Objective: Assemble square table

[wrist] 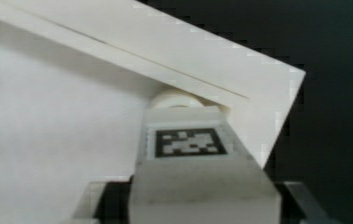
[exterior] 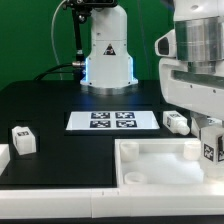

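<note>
**Square table, part-assembled.** The slab (exterior: 150, 168) lay at the desk's (exterior: 50, 105) near edge, toward the exterior view's right. The gripper (exterior: 207, 138) had its jaws clamped on a tagged leg (wrist: 191, 141) at the slab's corner hole (wrist: 178, 100). Both views showed that hole, and whether the leg's tip sat inside could not be told. Three loose legs (exterior: 22, 140) and the marker board (exterior: 112, 120) appeared only in the exterior view.

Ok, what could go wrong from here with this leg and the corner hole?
The leg in the claw partly hides the corner hole, so it may be off-centre and catch the rim rather than seat. Pushing down while skewed could slide the tabletop sideways.
</note>
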`<state>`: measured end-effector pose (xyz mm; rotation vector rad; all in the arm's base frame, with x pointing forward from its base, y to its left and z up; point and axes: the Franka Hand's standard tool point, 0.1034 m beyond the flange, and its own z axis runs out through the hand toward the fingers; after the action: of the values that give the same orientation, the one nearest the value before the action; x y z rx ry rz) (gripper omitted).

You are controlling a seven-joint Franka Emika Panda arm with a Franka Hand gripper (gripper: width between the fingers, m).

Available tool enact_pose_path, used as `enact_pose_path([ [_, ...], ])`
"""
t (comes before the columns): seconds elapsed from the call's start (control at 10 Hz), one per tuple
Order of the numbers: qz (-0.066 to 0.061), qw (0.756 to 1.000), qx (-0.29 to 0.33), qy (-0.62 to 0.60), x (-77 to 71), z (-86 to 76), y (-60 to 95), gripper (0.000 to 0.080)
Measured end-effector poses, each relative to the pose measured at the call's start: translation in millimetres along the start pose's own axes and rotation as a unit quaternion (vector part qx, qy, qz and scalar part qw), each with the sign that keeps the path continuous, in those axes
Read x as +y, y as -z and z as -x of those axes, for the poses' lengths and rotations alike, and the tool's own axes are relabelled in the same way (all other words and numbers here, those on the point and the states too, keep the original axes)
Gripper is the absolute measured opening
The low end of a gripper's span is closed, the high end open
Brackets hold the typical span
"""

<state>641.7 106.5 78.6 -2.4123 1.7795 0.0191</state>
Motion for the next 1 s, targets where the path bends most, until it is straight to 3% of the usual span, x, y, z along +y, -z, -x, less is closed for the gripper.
enact_pose_path([
  [0.5,0.0,0.993,0.0,-0.117,0.2,-0.8,0.0,0.0285],
  [0.6,0.0,0.994,0.0,-0.11,0.2,-0.8,0.0,0.0285],
  [0.7,0.009,0.998,0.001,-0.06,1.1,-0.2,0.7,0.0285],
  [0.8,0.026,0.999,0.001,0.025,-0.7,1.3,5.2,0.0365],
  [0.9,0.027,0.991,0.003,0.13,-5.0,1.2,7.1,0.0544],
  [1.0,0.027,0.979,-0.001,0.202,-4.8,3.1,6.3,0.0544],
])
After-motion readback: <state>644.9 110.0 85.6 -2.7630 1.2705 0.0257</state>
